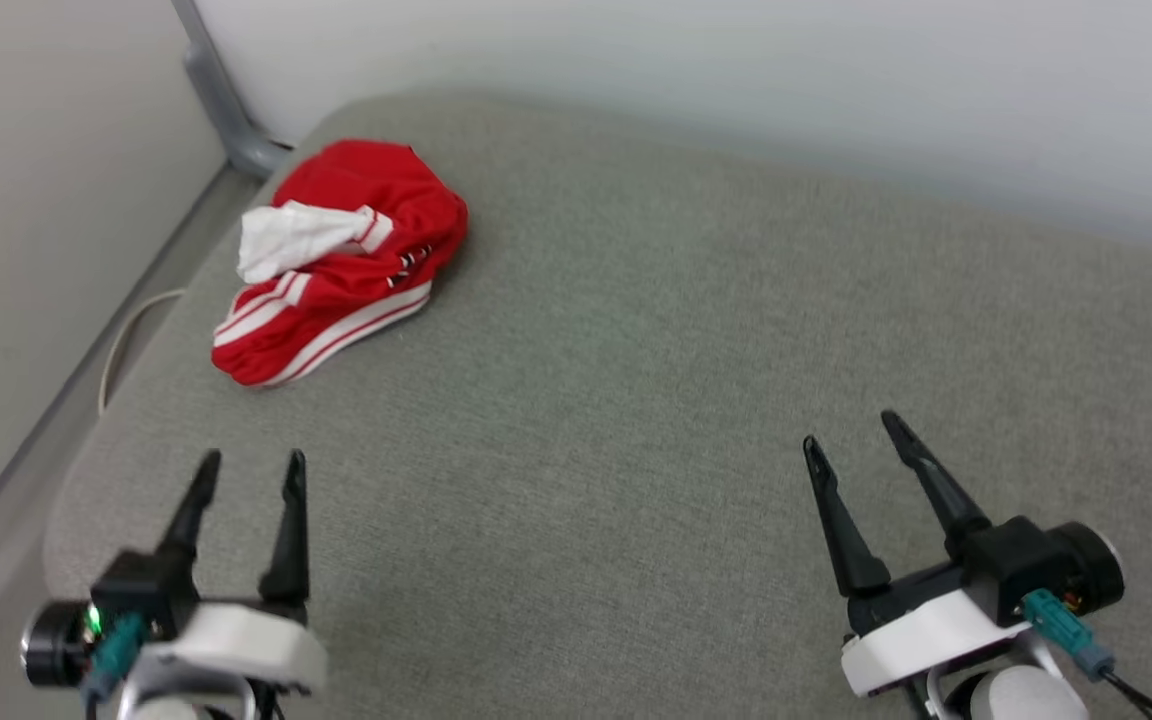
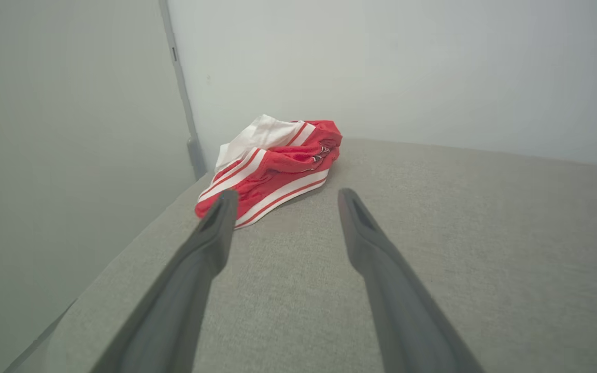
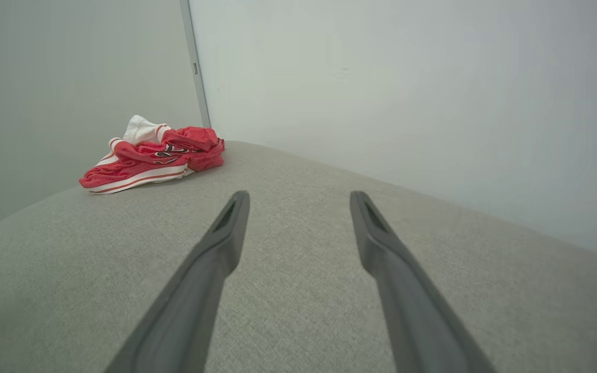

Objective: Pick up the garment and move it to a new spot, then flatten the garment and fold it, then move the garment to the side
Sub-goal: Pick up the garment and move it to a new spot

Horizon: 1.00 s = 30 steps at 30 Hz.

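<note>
From the head view, the red jersey shirt (image 1: pixel 341 260) lies crumpled in a heap at the far left corner of the grey fabric-covered tabletop (image 1: pixel 636 400), a white sleeve bunched on top and white stripes along its near edge. A grey post (image 1: pixel 221 100) stands in the wall corner just behind it, and a pale cable (image 1: pixel 126 340) loops down past the tabletop's left edge. The left pincer (image 1: pixel 253 458) hovers at the lower left, fingers spread and empty, near the shirt but apart from it. The right pincer (image 1: pixel 849 430) sits at the lower right, spread wide with nothing in it, well apart from the shirt

In the left wrist view, the left pincer (image 2: pixel 286 194) gapes open over bare fabric, with the shirt (image 2: pixel 272 166) just ahead of its tips

In the right wrist view, the right pincer (image 3: pixel 299 194) stands open and empty, with the shirt (image 3: pixel 153 158) far off to the upper left by the corner
</note>
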{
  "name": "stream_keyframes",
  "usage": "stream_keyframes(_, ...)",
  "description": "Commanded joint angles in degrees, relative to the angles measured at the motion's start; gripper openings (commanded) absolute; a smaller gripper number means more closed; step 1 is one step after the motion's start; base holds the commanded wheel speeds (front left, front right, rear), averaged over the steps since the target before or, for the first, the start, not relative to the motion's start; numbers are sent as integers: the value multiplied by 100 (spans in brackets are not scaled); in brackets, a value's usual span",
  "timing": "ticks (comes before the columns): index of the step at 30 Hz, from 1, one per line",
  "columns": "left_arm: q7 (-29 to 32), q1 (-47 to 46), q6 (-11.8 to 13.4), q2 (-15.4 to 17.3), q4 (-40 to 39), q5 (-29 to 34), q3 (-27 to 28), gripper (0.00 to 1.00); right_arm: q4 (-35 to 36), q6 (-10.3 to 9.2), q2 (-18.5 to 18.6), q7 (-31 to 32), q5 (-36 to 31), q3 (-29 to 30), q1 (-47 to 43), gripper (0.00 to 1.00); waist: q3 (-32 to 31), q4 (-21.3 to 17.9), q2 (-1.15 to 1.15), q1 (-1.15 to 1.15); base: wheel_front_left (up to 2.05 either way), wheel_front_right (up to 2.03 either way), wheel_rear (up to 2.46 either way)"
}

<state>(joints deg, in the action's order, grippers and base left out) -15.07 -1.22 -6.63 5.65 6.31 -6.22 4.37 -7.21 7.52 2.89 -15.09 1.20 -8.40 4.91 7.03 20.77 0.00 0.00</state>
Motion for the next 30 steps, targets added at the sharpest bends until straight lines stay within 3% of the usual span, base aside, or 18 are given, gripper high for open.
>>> stream_keyframes(1,-16,-234,-36,99,103,-7,-31,100,39,-6,-4,-12,-42,41,102,100,407,-135,0,0,0,0,0)
stream_keyframes(8,294,-1927,-82,1167,1260,-475,-540,100,246,-6,-2,-12,-400,129,416,100,1291,-384,0,0,0,0,0)
stream_keyframes(13,1252,-3060,-78,2051,1804,-1333,-1267,100,427,-6,-2,-12,-565,253,611,100,1798,-555,0,0,0,0,0)
stream_keyframes(18,2170,-3959,-80,2665,2175,-2306,-1825,100,565,-6,-1,-12,-598,361,714,100,2227,-703,0,0,0,0,0)
stream_keyframes(23,2638,-4547,-80,3072,2471,-2996,-2162,100,638,-6,-2,-12,-650,374,758,100,2558,-848,0,0,0,0,0)
stream_keyframes(30,2961,-5078,-81,3276,3174,-3514,-2546,100,665,-8,11,-4,-663,325,766,100,2830,-972,0,0,0,0,0)
